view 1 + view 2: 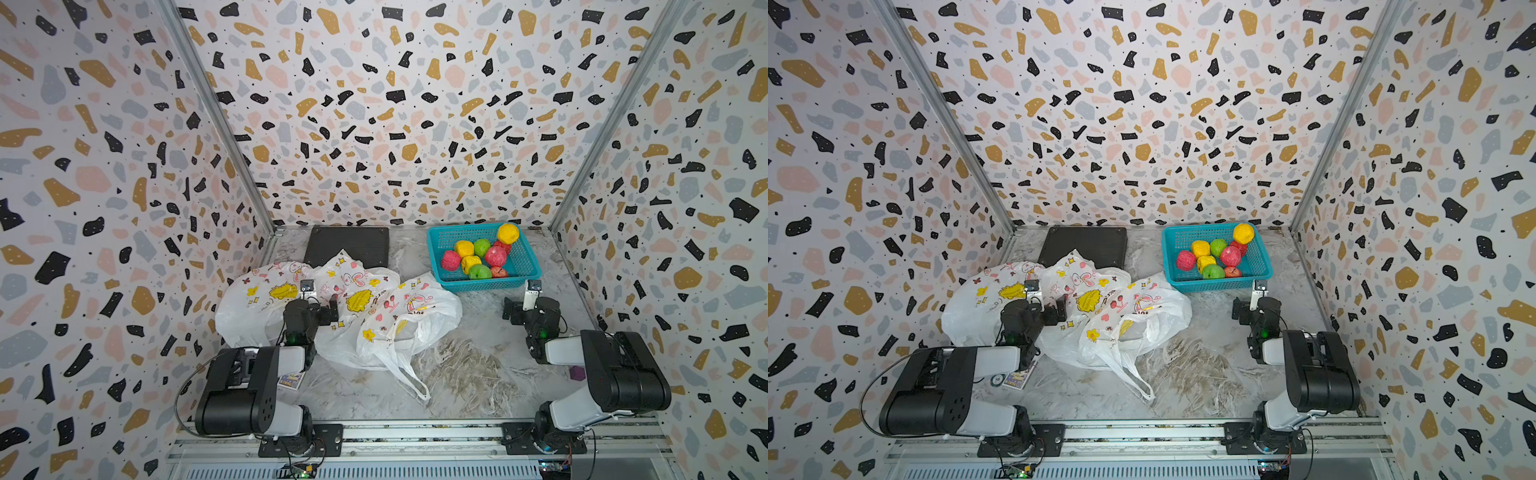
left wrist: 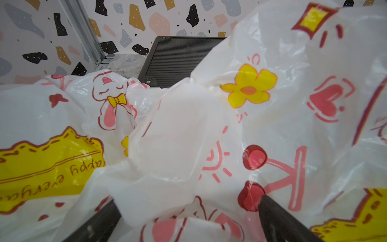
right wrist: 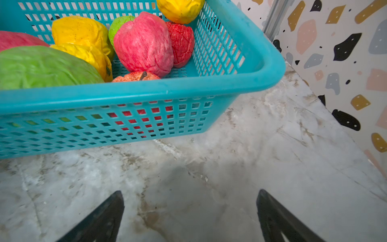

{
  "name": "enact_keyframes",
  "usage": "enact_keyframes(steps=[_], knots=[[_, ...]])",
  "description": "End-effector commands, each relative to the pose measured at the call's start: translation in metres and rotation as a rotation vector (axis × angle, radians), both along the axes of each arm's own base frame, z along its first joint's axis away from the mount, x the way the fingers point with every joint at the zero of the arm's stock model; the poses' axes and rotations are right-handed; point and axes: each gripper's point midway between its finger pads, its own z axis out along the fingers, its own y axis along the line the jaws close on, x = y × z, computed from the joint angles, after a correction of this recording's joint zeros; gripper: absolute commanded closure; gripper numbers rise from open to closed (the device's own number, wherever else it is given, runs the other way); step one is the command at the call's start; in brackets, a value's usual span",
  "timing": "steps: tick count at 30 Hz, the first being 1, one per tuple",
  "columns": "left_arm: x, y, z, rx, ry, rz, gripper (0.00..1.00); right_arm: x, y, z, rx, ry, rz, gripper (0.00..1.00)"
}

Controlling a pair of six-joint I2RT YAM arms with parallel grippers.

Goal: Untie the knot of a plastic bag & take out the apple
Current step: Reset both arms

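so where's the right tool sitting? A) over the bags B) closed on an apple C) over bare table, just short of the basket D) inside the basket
C: the right tool is open over bare table, with the basket rim just ahead of it.

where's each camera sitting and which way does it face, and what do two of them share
Top views: high behind the arms, looking down and forward over the table, bags and teal basket; both arms, left tool, right tool.
Left wrist: on the left arm, low over the bags, facing the black tray; open tool's fingertips.
Right wrist: on the right arm, low, facing the basket of apples; open fingertips.
Shared: top views and right wrist both show the basket.
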Motion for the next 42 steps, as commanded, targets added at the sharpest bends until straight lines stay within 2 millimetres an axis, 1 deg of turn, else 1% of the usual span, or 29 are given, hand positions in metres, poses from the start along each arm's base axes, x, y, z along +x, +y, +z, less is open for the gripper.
enact_keyframes(steps=[1, 2, 3, 4, 5, 6, 7, 8, 9, 10, 11, 12, 13, 14, 15, 16, 18, 20, 21, 23, 26, 30, 32, 33, 37, 38, 39, 41, 42], knots=[[-0.004, -0.005, 0.03, 0.009, -0.123, -0.036, 0.0, -0.001, 0.004, 0.039, 0.008, -0.063, 0.025, 0.0], [-0.01, -0.007, 0.035, 0.01, -0.12, -0.046, 0.0, -0.003, 0.007, 0.048, 0.009, -0.07, 0.042, 0.0], [-0.014, -0.007, 0.043, 0.011, -0.107, -0.047, 0.0, -0.005, 0.012, 0.051, 0.008, -0.078, 0.072, 0.0], [-0.017, -0.005, 0.046, 0.019, -0.084, -0.037, 0.0, -0.007, 0.012, 0.047, 0.009, -0.091, 0.07, 0.0], [-0.016, -0.003, 0.048, 0.02, -0.086, -0.023, 0.0, -0.006, 0.005, 0.04, 0.007, -0.099, 0.027, 0.0], [-0.013, 0.002, 0.043, 0.016, -0.087, 0.005, 0.0, -0.005, -0.004, 0.029, 0.006, -0.109, -0.027, 0.0], [-0.01, 0.003, 0.028, 0.011, -0.076, 0.016, 0.0, 0.0, -0.009, 0.019, 0.001, -0.128, -0.057, 0.0], [-0.007, 0.001, 0.017, 0.011, -0.089, 0.002, 0.0, 0.001, -0.012, 0.019, 0.003, -0.131, -0.075, 0.0], [0.001, -0.001, 0.019, 0.012, -0.161, -0.012, 0.0, -0.005, -0.014, 0.012, 0.003, -0.049, -0.091, 0.0], [-0.002, -0.002, 0.018, 0.008, -0.133, -0.019, 0.0, -0.002, -0.022, 0.015, 0.003, -0.053, -0.137, 0.0], [-0.006, 0.002, 0.009, 0.015, -0.036, 0.007, 0.0, 0.002, -0.021, 0.018, -0.001, -0.105, -0.134, 0.0], [-0.004, 0.007, 0.013, 0.014, -0.033, 0.037, 0.0, -0.001, -0.021, 0.015, -0.004, -0.08, -0.135, 0.0], [0.001, 0.01, 0.015, 0.015, -0.091, 0.054, 0.0, -0.001, -0.023, 0.014, 0.001, -0.044, -0.143, 0.0], [0.004, 0.011, 0.014, 0.017, -0.101, 0.062, 0.0, 0.002, -0.021, 0.019, -0.004, -0.092, -0.135, 0.0], [0.003, 0.01, 0.01, 0.012, -0.034, 0.057, 0.0, 0.001, -0.021, 0.017, -0.006, -0.095, -0.133, 0.0], [0.002, 0.01, 0.008, 0.021, 0.013, 0.06, 0.0, -0.001, -0.022, 0.014, -0.002, -0.049, -0.139, 0.0], [0.006, 0.01, 0.012, 0.025, -0.066, 0.066, 0.0, 0.002, -0.021, 0.018, -0.009, -0.096, -0.13, 0.0], [0.004, 0.009, 0.011, 0.019, -0.032, 0.061, 0.0, 0.0, -0.02, 0.014, -0.005, -0.049, -0.127, 0.0], [0.004, 0.01, 0.01, 0.022, -0.017, 0.062, 0.0, 0.002, -0.019, 0.017, -0.008, -0.081, -0.121, 0.0], [0.005, 0.01, 0.012, 0.022, -0.047, 0.067, 0.0, 0.0, -0.019, 0.014, -0.006, -0.058, -0.121, 0.0], [0.004, 0.009, 0.012, 0.019, -0.046, 0.061, 0.0, 0.001, -0.019, 0.015, -0.007, -0.078, -0.119, 0.0], [-0.003, 0.009, 0.023, 0.016, -0.089, 0.062, 0.0, 0.0, -0.02, 0.017, -0.003, -0.082, -0.127, 0.0], [-0.007, 0.009, 0.028, 0.016, -0.098, 0.06, 0.0, -0.001, -0.018, 0.019, -0.003, -0.088, -0.12, 0.0], [-0.007, 0.011, 0.031, 0.016, -0.108, 0.074, 0.0, -0.002, -0.016, 0.023, -0.003, -0.097, -0.104, 0.0], [-0.013, 0.007, 0.038, 0.018, -0.137, 0.05, 0.0, -0.012, -0.005, 0.038, -0.003, -0.131, -0.037, 0.0], [-0.015, 0.001, 0.039, 0.021, -0.139, 0.009, 0.0, -0.012, -0.007, 0.038, -0.002, -0.135, -0.05, 0.0], [-0.015, -0.001, 0.037, 0.023, -0.121, -0.003, 0.0, -0.011, -0.013, 0.033, -0.002, -0.132, -0.084, 0.0], [-0.011, 0.007, 0.031, 0.018, -0.084, 0.051, 0.0, -0.006, -0.021, 0.022, -0.003, -0.129, -0.134, 0.0], [-0.009, 0.009, 0.027, 0.017, -0.085, 0.062, 0.0, -0.002, -0.021, 0.021, -0.006, -0.137, -0.133, 0.0]])
